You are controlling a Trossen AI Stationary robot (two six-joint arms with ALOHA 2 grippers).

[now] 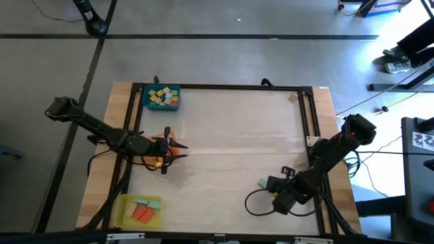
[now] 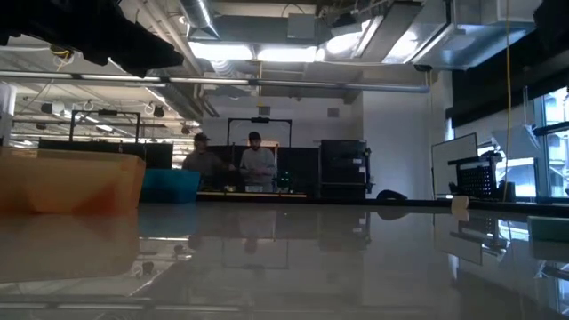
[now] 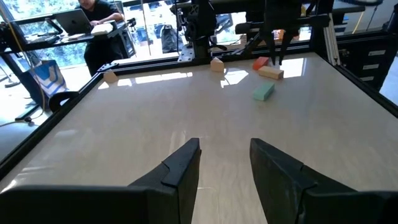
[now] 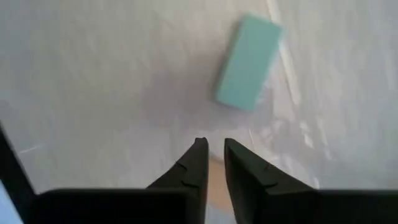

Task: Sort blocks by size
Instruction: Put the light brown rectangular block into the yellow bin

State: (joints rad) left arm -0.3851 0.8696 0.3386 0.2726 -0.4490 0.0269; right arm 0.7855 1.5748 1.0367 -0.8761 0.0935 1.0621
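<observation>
right gripper (image 4: 211,155): fingers nearly together, empty, beside teal block (image 4: 249,62)
left gripper (image 3: 224,162): parted, empty
next: spread, straddle block's short sides

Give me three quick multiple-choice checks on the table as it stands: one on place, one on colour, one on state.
1. The right pincer is:
A. over the yellow tray
B. over the orange tray
C. over bare table, beside a teal block

2. The tray at the high view's top left, holding many small blocks, is:
A. blue
B. red
C. black

3. The left pincer is:
A. shut on a red block
B. open, with nothing between its fingers
C. shut on a teal block

Key:
1 C: the right wrist view shows pale tabletop and the teal block just ahead.
2 A: its rim shows blue from above.
3 B: the left wrist view shows bare table through the gap.
</observation>
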